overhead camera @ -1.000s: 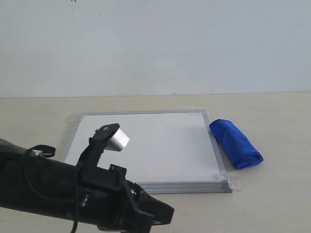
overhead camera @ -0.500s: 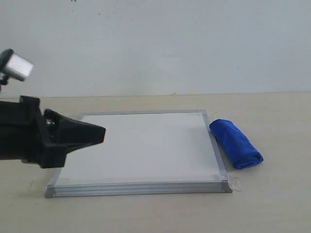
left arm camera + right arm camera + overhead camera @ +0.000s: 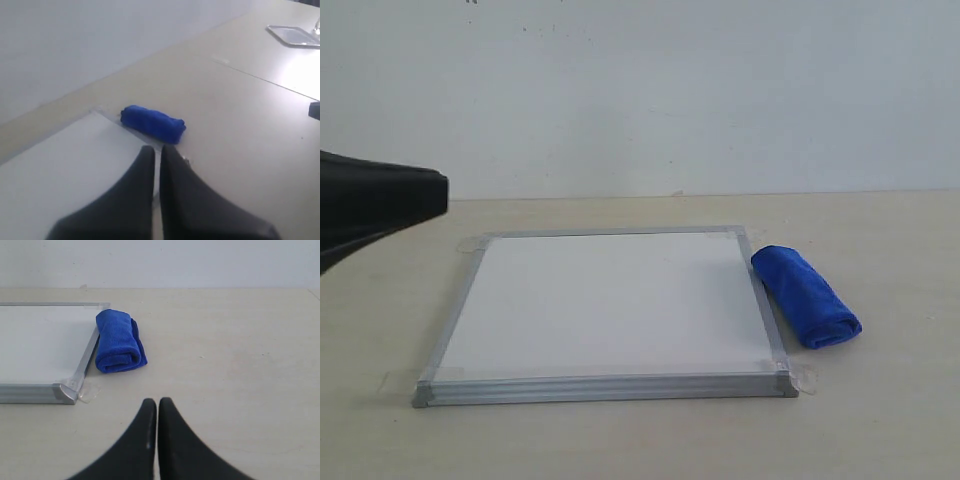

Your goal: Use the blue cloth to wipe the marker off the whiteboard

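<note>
Tan table (image 3: 880,420), plain wall (image 3: 640,90) behind. The whiteboard (image 3: 610,300) lies flat; no red marker shows (maybe too faint). The blue cloth (image 3: 805,295) sits rolled right by its edge, prob. handy for the right claw (image 3: 157,402). That & the left claw (image 3: 156,150) are pressed together, empty.

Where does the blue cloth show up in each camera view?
Exterior view: blue cloth right of centre, beside the whiteboard on its right edge.
Left wrist view: blue cloth lying along the whiteboard frame.
Right wrist view: blue cloth beside the whiteboard near its taped corner.
Shared landmark: the whiteboard's silver frame edge next to the cloth.
</note>
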Motion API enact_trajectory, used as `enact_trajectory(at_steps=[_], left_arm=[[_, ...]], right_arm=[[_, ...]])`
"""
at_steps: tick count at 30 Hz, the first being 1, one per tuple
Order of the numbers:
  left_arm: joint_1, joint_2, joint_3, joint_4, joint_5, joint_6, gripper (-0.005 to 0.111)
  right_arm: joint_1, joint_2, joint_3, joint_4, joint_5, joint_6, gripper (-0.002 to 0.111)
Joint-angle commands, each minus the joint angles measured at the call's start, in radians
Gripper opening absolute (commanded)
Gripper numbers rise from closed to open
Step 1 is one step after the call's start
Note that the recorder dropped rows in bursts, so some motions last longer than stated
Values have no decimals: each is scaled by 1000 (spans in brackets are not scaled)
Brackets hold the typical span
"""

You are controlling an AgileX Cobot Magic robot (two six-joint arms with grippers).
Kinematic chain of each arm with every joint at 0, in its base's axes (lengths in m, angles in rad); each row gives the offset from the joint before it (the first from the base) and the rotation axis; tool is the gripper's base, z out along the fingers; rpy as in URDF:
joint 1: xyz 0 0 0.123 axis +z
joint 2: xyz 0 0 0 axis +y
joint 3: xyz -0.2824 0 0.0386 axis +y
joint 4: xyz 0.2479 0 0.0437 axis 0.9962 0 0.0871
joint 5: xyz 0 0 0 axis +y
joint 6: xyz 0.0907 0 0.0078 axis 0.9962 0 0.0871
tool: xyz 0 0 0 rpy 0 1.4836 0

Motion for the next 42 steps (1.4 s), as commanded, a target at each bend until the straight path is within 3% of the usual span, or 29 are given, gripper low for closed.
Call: enact_trajectory(at_steps=[1,9,24,32,42], left_arm=[[3,-116,4,40,-31,-9,4],[4,-332,60,81,-70,-35,4],[77,-651,290,83,-418,-36,4],[77,-853,373,83,-422,-36,4],[83,-853,373,83,-422,-36,4]], right_arm=[[-5,-5,-1,-5,-2,0,1],[-5,-5,-1,-5,-2,0,1],[-5,-5,-1,-5,-2,0,1],[-5,-5,-1,-5,-2,0,1],[-5,-5,-1,-5,-2,0,1]])
